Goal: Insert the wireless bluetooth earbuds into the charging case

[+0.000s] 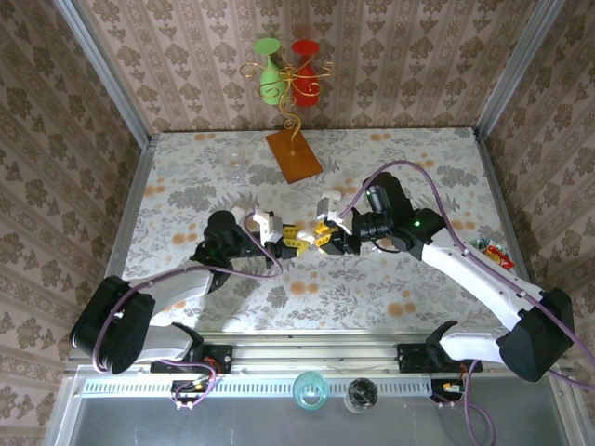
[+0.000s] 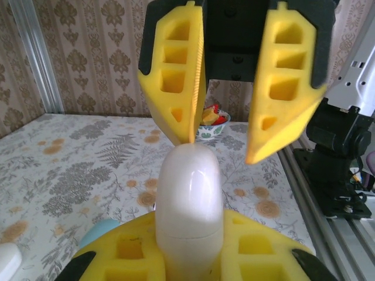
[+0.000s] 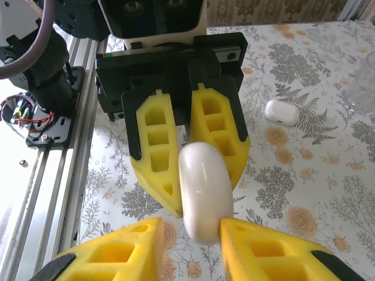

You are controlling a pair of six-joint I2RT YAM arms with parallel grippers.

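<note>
A smooth white pebble-shaped charging case (image 2: 188, 199) is held above the table, lid closed. My left gripper (image 2: 188, 231) is shut on its lower part. My right gripper (image 3: 192, 231) faces the left one at mid-table (image 1: 321, 234), and its jaws stand apart around the case's free end (image 3: 205, 193). One right finger (image 3: 246, 240) touches the case, while the other (image 3: 132, 246) stands a little clear of it. The wireless bluetooth earbuds are out of view.
Another white case (image 3: 281, 112) lies on the floral tablecloth beyond, near a clear glass (image 3: 363, 88). A light-blue case (image 2: 96, 231) sits below the left gripper. A small bowl of coloured pieces (image 1: 493, 251) stands at the right edge. A wooden stand with ornaments (image 1: 293, 153) is at the back.
</note>
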